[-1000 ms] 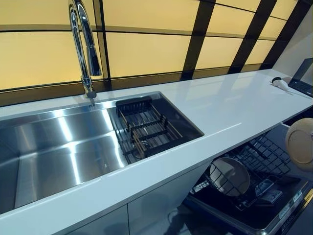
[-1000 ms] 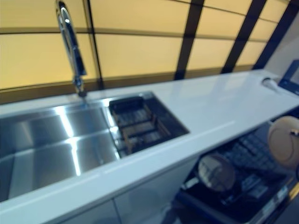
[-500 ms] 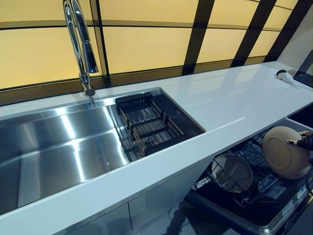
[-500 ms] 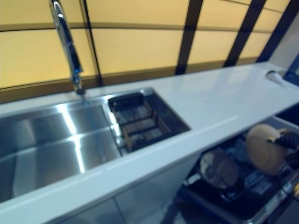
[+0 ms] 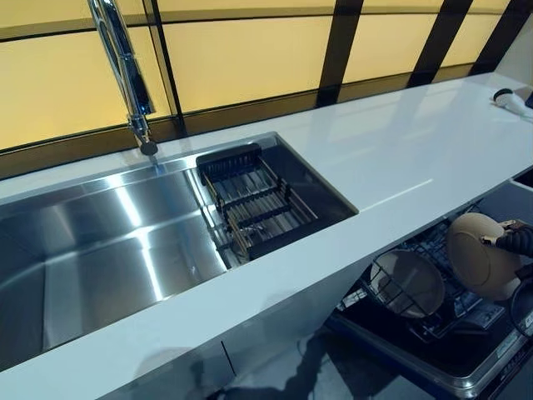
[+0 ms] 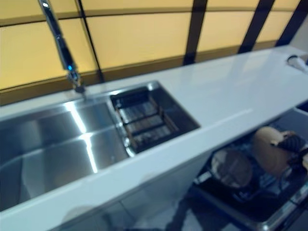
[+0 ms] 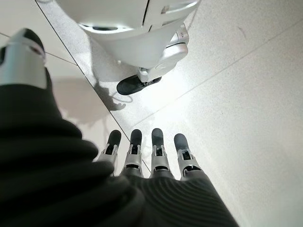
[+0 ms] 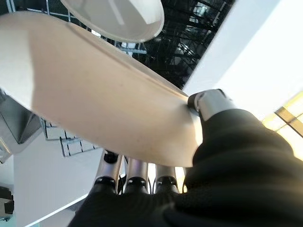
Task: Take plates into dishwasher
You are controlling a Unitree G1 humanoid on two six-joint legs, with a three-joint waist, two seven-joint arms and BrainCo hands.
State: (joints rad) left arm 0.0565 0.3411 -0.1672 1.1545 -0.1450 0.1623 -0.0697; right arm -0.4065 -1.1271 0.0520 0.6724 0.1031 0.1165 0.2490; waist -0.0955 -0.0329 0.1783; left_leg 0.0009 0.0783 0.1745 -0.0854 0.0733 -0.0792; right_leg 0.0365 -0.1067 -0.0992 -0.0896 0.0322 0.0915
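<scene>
My right hand (image 5: 518, 240) is shut on a beige plate (image 5: 477, 255), thumb (image 8: 208, 101) on its rim and fingers (image 8: 128, 176) under it. It holds the plate tilted just above the open dishwasher's wire rack (image 5: 454, 321), below the counter at the right. A white plate (image 5: 408, 283) stands in the rack just left of the held plate; it also shows in the right wrist view (image 8: 113, 16). My left hand (image 7: 157, 142) hangs open over the floor and holds nothing.
A white countertop (image 5: 400, 158) runs across above the dishwasher. A steel sink (image 5: 100, 242) with a tall faucet (image 5: 121, 58) lies at the left, a dark drain basket (image 5: 254, 208) in its right end. A small white object (image 5: 505, 98) lies at the counter's far right.
My right hand has brought the beige plate in from the right edge, leftward and lower over the rack. The camera has tilted down.
</scene>
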